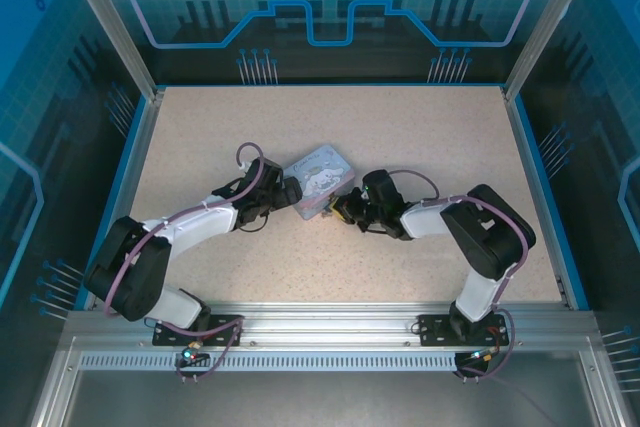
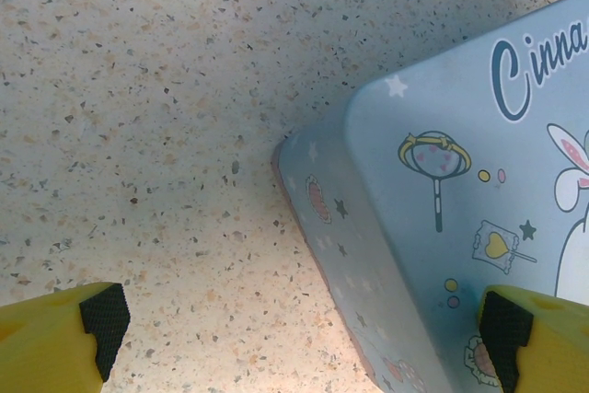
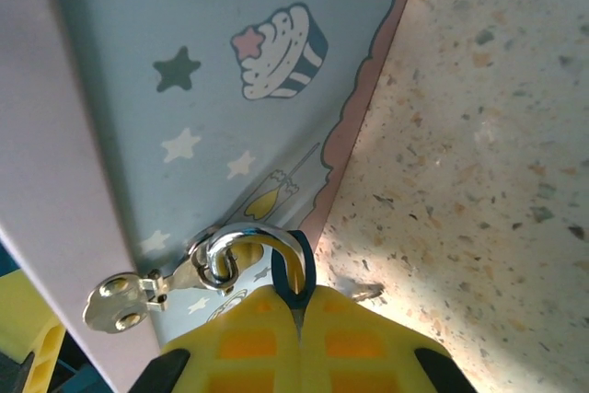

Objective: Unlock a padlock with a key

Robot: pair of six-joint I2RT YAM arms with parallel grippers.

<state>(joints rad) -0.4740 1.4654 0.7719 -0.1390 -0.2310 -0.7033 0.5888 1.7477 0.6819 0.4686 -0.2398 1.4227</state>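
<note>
Right gripper [image 3: 296, 308] is squeezed shut on the padlock [image 3: 296, 275], fingers together w/ just a sliver of its dark blue body poking out betw them. The silver shackle [image 3: 258, 235] is hooked thru the ring of the hasp [image 3: 138, 294] on the side of the tin [image 3: 184, 89], so the lock sits against the tin's side, near the table [image 3: 479, 135]. Left gripper [image 2: 304, 324] is spread wide, straddling a corner of the tin, not clamping anything afaict.

What could go wrong imo: the lock is tethered to the tin and nothing's pinning the tin down. Any tug or twist from the right side prob drags or tips the whole thing. The lock is also tiny vs the pads, so it could swivel on the ring or pop out of the pinch. And the body's nearly buried in the grip, so getting a key into it looks awkward. Can't tell which way the keyhole faces.

Tin: lid down, hasp closed. Contents: can't tell. Small wire loop [image 3: 365, 292] on the table just beside the fingers, no idea what it is.
</note>
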